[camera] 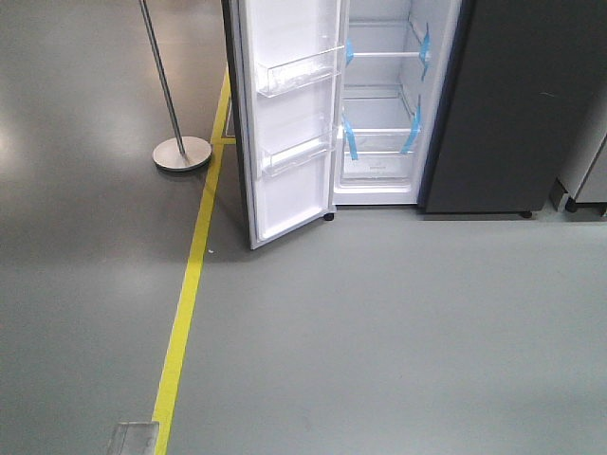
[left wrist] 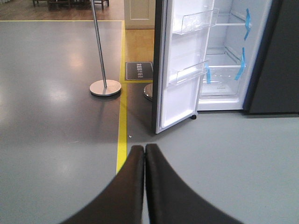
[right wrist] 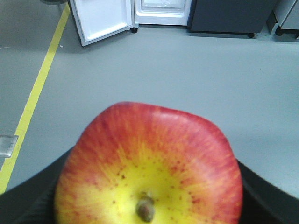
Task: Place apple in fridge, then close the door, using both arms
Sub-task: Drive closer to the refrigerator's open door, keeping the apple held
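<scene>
The small round red apple with yellow patches (right wrist: pixel 149 163) sits in the right gripper (right wrist: pixel 149 203), whose black jaws are clamped on either side of the fruit. The left gripper (left wrist: pixel 144 150) carries nothing, and its jaws are pressed together.

Far ahead, across a stretch of grey floor (camera: pixel 379 332), stands the tall dark grey fridge (camera: pixel 512 104) with its white interior exposed. The tall narrow fridge door (camera: pixel 285 123) is swung wide to the left, near the yellow floor line (camera: pixel 190 284).

The apple is well apart from the fridge, so I judge the step in hand to be the carry towards it. The next move calls for closing that gap, then reaching the right arm past the door onto one of the glass shelves (camera: pixel 384 54) and letting go. The left arm, on the door's side, looks best placed to push it shut afterwards.
</scene>
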Robot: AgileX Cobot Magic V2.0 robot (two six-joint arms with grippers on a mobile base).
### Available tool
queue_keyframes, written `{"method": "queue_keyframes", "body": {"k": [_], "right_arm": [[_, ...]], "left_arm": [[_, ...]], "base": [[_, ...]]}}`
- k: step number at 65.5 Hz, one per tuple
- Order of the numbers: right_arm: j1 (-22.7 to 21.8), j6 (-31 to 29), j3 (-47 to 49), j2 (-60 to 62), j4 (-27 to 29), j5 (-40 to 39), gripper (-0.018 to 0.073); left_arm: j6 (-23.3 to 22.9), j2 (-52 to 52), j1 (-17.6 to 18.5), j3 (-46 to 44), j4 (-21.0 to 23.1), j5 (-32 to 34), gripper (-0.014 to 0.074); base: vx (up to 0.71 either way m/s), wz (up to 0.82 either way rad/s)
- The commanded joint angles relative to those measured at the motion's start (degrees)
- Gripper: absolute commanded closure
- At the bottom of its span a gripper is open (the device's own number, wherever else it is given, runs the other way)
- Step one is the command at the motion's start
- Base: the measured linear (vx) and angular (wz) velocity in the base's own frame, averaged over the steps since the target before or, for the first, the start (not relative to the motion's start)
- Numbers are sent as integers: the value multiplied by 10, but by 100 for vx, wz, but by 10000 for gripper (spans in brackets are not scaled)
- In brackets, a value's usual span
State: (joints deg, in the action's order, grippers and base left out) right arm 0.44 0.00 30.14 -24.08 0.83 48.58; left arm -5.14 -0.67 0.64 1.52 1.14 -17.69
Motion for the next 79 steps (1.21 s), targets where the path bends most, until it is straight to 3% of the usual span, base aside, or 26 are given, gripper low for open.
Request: {"method": "queue_keyframes", "body": {"k": [1, 79], "right_arm": [[-2, 0, 16, -4, -3, -38, 461], [-2, 0, 16, -4, -3, -39, 461]], "left_arm": [[-1, -8, 1, 11, 4, 37, 602], [-1, -8, 1, 11, 4, 37, 602]], "base": [[8, -2], [10, -2]]}}
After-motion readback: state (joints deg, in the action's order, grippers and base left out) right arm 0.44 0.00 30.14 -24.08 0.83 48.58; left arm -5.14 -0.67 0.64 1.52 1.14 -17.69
